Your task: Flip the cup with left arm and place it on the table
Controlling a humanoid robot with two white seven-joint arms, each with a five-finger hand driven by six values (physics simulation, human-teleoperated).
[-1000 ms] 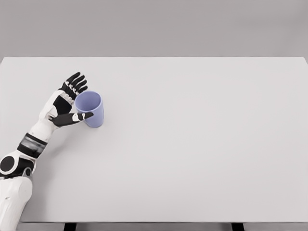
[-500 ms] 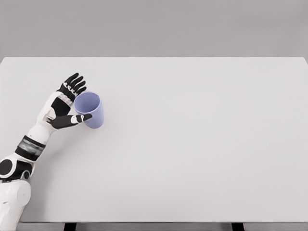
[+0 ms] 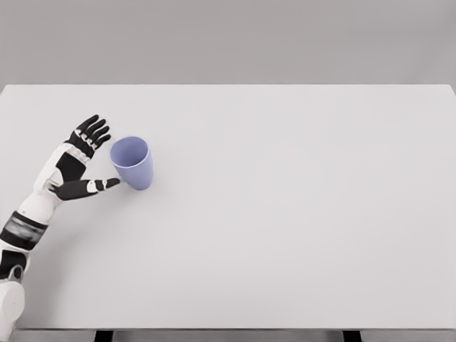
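One cup stood upright on the table, its open mouth facing up and its lavender wall tapering toward the base. It sat in the left part of the tabletop, somewhat toward the far edge, with a faint shadow at its foot.

The left hand lay just beside the cup, on its left, with the white arm reaching in from the lower left corner of the head view. The hand was released: the four dark fingers were spread and pointed up and away toward the far edge, clear of the cup's rim. The thumb stretched out sideways toward the cup's lower wall, its tip very near the base; whether it touched the wall could not be told from this view. Nothing was held in the palm, which faced the cup.

Between the fingers and the cup's rim a strip of bare table showed, so the cup stood free of the grasp and rested on its own base.

The table was pale grey and filled most of the view, its far edge running straight across below a plain grey backdrop. Two dark table supports showed at the bottom edge.
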